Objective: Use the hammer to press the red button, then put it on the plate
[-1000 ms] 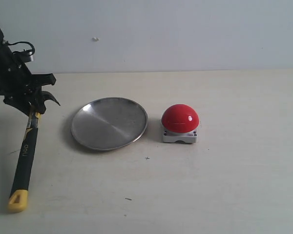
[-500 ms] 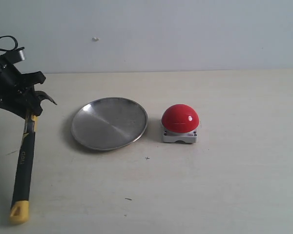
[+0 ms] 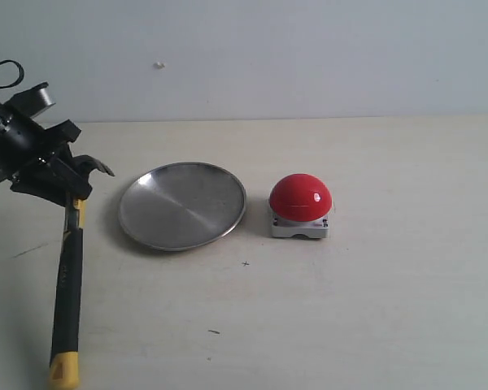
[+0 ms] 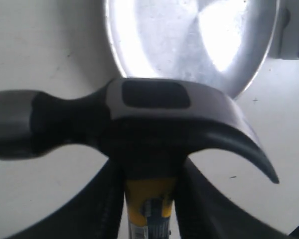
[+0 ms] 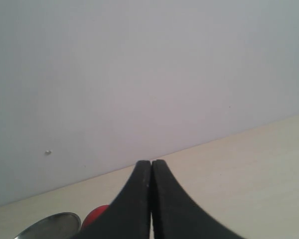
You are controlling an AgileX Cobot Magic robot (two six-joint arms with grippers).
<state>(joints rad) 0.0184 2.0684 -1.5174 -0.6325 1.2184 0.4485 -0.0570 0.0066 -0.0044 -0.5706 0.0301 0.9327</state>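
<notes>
My left gripper (image 3: 58, 185) is shut on the hammer (image 3: 67, 280) just under its dark steel head (image 4: 139, 124). The black-and-yellow handle hangs down toward the front, with the yellow tip (image 3: 63, 372) low at the left. The silver plate (image 3: 182, 205) lies just right of the hammer head. The red button (image 3: 300, 197) on its grey base sits right of the plate. In the left wrist view the plate (image 4: 189, 40) shines beyond the hammer head. My right gripper (image 5: 151, 167) is shut on nothing, out of the exterior view; the button (image 5: 94, 215) and plate (image 5: 50, 225) peek beside its fingers.
A pale wooden tabletop (image 3: 374, 292) stretches to the right and front of the button. A plain light wall (image 3: 309, 57) stands behind the table. A small dark mark (image 3: 245, 263) lies in front of the plate.
My left gripper has swung right toward the plate with the hammer, and the handle's yellow tip has shifted right and lower in the view. Plate and button stayed put.
</notes>
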